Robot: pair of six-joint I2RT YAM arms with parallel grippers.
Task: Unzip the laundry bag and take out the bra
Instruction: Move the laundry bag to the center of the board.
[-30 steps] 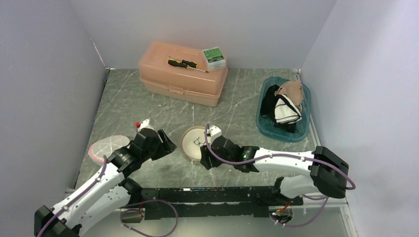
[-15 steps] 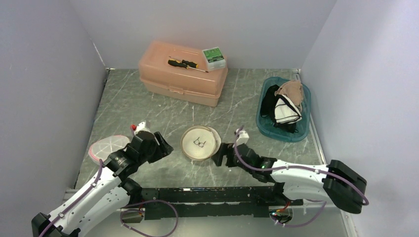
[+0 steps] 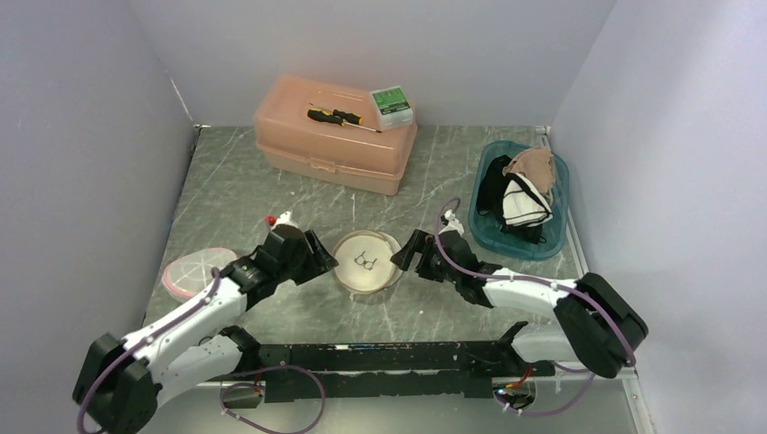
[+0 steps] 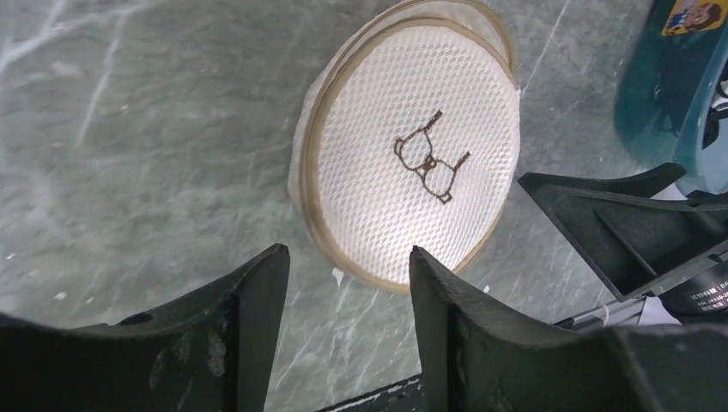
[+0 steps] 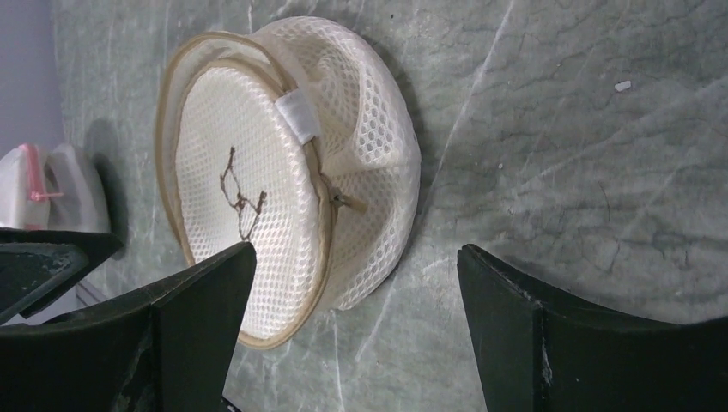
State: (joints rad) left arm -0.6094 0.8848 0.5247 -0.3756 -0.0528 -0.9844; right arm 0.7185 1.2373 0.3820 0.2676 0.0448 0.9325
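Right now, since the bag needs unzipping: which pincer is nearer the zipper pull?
Right. The right pincer faces the zipper pull on its side of the laundry bag; the left pincer is at the bag's opposite edge.

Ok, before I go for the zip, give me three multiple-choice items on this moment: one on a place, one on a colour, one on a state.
1. Where does the cream laundry bag lie?
A. On the pink box's lid
B. Between the left gripper and the right gripper
C. Against the back wall

2. What colour is the bin holding clothes?
A. Teal
B. Red
C. White

3. How is the right gripper?
A. Shut on the zip pull
B. Shut on the mesh
C. Open, holding nothing

Answers: 1 B, the top view shows a gripper on each side of it. 2 A, its rim is teal. 3 C, the right wrist view shows its jaws wide apart, touching nothing.
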